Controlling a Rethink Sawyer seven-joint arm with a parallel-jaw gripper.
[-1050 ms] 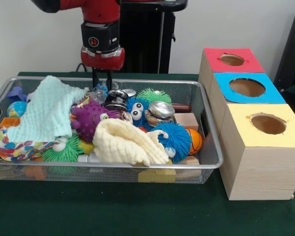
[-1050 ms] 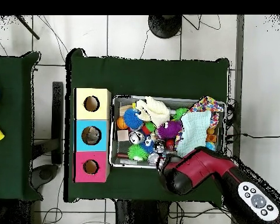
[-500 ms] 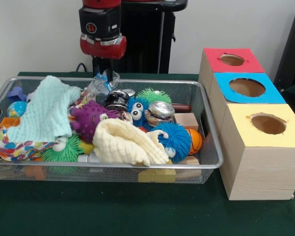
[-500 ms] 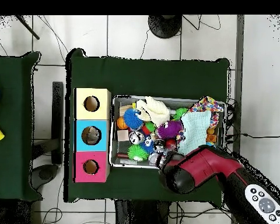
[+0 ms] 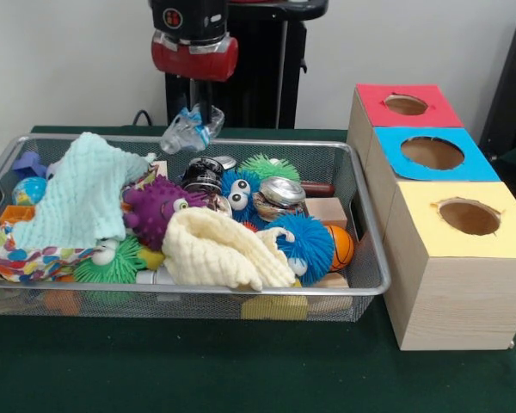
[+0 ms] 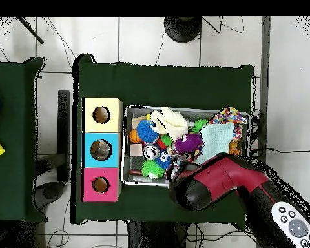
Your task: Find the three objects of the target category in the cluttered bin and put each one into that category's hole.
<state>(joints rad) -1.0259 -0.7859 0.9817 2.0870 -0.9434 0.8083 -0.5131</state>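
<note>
Tool (image 5: 194, 101) clamped on a crumpled clear plastic piece (image 5: 189, 126), which hangs just below it, clear above the wire bin's (image 5: 371, 258) back rim. The three boxes sit off to the tool's side. Suggest lifting a bit more before traversing; the dangling plastic could snag the rim, then centre over the hole.

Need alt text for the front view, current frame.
The gripper holds a crumpled clear plastic piece in the air above the far edge of a wire mesh bin crammed with fuzzy toys, cloths and metal cans. Right of the bin stand three wooden boxes with holes, topped red, blue and yellow.
</note>
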